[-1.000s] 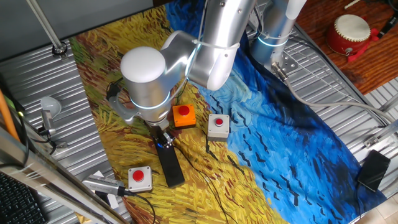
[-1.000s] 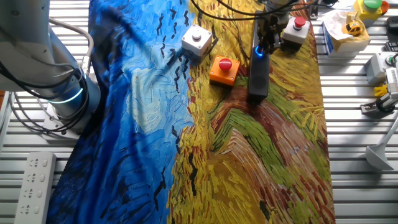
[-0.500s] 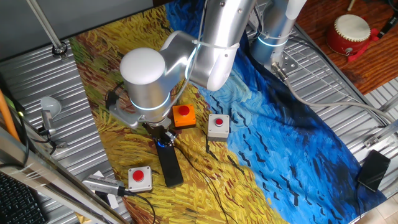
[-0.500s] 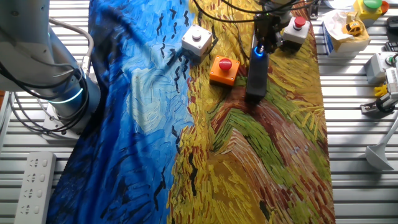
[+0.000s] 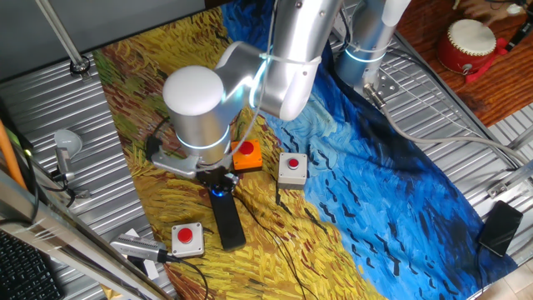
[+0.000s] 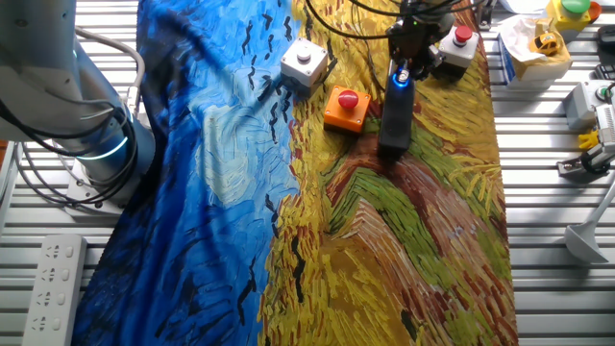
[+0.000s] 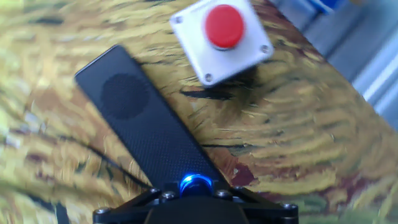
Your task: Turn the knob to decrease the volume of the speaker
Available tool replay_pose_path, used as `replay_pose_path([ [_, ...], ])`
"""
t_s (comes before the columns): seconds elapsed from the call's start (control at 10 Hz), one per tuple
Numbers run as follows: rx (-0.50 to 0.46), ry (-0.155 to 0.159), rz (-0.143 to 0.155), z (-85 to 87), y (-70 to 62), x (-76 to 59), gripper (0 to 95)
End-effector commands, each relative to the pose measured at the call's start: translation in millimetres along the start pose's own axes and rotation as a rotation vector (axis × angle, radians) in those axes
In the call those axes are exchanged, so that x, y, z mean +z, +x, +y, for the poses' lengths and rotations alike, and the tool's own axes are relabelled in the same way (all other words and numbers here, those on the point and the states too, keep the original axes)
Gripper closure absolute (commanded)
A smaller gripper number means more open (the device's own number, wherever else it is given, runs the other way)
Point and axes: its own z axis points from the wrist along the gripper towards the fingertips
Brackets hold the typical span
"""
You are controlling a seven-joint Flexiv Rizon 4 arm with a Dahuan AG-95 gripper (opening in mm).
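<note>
A robot arm bears down on the speaker [image 5: 226, 219], a long black bar lying lower left of centre in one fixed view on a surface [image 5: 391, 208] draped in a yellow and blue painted cloth. The fingers [image 7: 196, 196] sit at the bottom edge of the hand view, pressed in around the knob [image 7: 194, 184], whose blue glow shows between them; they appear closed on it, though actual contact is hidden from every camera. The wrist stands directly over the dial, seemingly so that a rotation of the hand will turn it. In the other fixed view the knob [image 6: 398, 79] lies at the upper end of the bar, with a white button box [image 6: 457, 45] just beside it at upper right and an orange button box [image 6: 347, 108] near to the left. The room around the hand is tight, so a turn in place looks safer than any sideways travel.
</note>
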Motion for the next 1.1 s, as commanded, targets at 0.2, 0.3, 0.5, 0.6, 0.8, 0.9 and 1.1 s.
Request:
replay_pose_path([
  [0.2,-0.321,0.007,0.003,1.3,2.5,-0.8,95.0],
  [0.3,-0.402,0.019,0.007,1.3,2.5,-0.8,95.0],
  [0.5,-0.51,0.038,0.009,1.4,2.4,-0.3,95.0],
  [0.6,-0.537,0.04,0.009,1.5,2.6,0.1,95.0],
  [0.8,-0.643,0.047,0.01,2.6,3.7,1.1,95.0],
  [0.9,-0.657,0.049,0.01,2.8,3.8,1.2,95.0],
  [1.1,-0.61,0.049,-0.005,3.0,3.4,1.5,95.0],
])
